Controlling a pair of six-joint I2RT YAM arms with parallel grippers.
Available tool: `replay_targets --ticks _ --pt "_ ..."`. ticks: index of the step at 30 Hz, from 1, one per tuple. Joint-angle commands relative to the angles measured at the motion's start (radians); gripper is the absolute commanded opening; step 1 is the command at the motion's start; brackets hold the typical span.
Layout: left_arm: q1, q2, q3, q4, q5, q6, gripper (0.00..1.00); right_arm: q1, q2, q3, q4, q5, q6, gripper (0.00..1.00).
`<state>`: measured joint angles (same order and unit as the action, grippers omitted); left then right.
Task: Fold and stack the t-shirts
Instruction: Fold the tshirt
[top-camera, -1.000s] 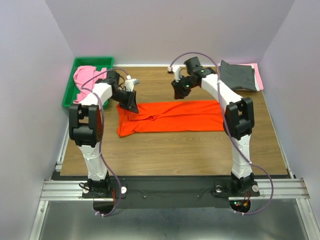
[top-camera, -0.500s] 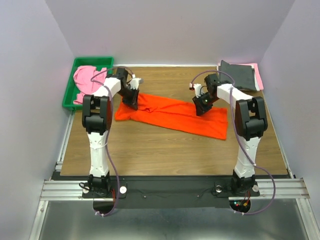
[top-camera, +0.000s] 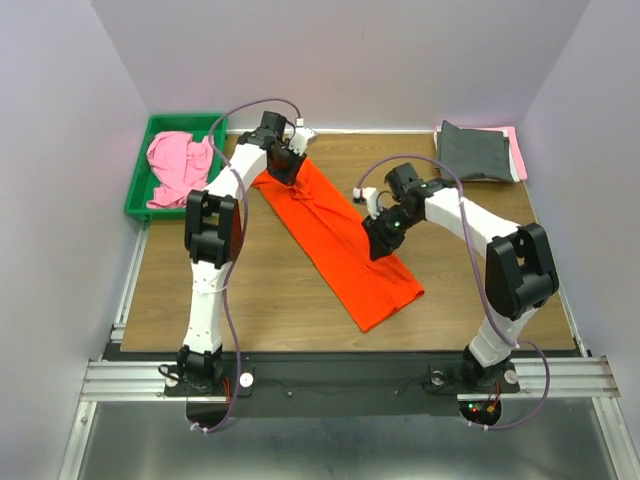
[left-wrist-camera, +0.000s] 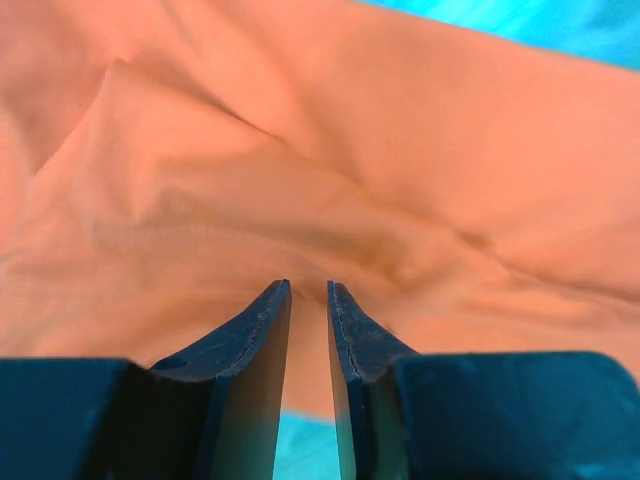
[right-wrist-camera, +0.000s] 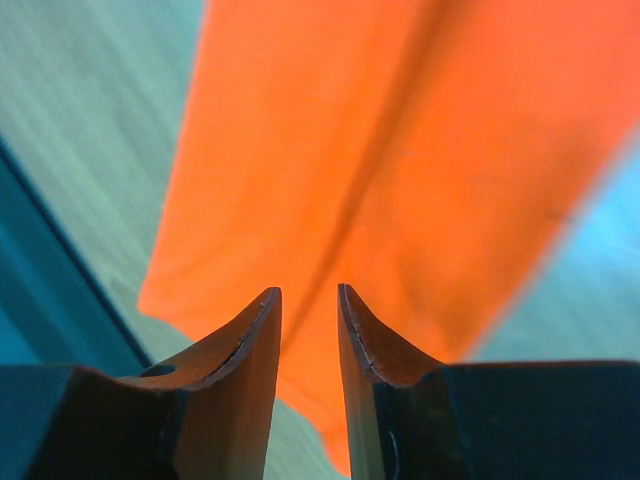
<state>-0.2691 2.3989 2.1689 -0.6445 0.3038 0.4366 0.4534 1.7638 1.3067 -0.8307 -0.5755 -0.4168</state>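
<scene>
An orange t-shirt (top-camera: 335, 235), folded into a long strip, lies flat and diagonal on the table from back left to front right. My left gripper (top-camera: 287, 166) sits at its back-left end. In the left wrist view its jaws stand a narrow gap apart over wrinkled orange cloth (left-wrist-camera: 300, 180), with the cloth's edge and bare table showing through the gap. My right gripper (top-camera: 385, 236) is at the strip's right edge near the middle. Its jaws are slightly apart above smooth, unpuckered cloth (right-wrist-camera: 400, 150). A pink t-shirt (top-camera: 178, 160) lies in the tray. A dark grey t-shirt (top-camera: 475, 152) lies folded at the back right.
The green tray (top-camera: 140, 195) stands at the back left corner. A pink cloth edge (top-camera: 517, 150) shows under the grey shirt. White walls close the table in on three sides. The arm bases and a metal rail (top-camera: 340, 375) line the near edge.
The orange shirt has swung from lying left to right into a steep diagonal. My left gripper moved toward the back, my right gripper toward the front. Both jaws have widened a little.
</scene>
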Motion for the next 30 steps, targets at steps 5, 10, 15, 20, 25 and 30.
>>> replay_targets --ticks 5,10,15,20,25,30 --pt "0.015 -0.319 -0.205 0.114 0.061 -0.157 0.34 -0.07 0.062 0.063 -0.001 0.014 -0.051 0.35" --pt "0.008 -0.302 -0.294 0.069 0.097 -0.202 0.29 -0.068 0.131 0.023 0.045 0.058 -0.066 0.28" --pt "0.007 -0.244 -0.274 0.043 0.084 -0.229 0.27 -0.055 0.122 -0.078 0.051 0.031 -0.063 0.19" --pt "0.007 -0.161 -0.216 -0.017 0.077 -0.243 0.26 0.103 0.045 -0.198 0.065 -0.053 -0.004 0.17" --pt "0.004 -0.113 -0.204 -0.063 0.109 -0.277 0.25 0.157 0.022 -0.173 0.067 -0.269 0.079 0.23" --pt "-0.004 -0.019 -0.14 -0.067 0.104 -0.251 0.24 0.148 -0.013 -0.118 0.064 -0.23 0.087 0.32"
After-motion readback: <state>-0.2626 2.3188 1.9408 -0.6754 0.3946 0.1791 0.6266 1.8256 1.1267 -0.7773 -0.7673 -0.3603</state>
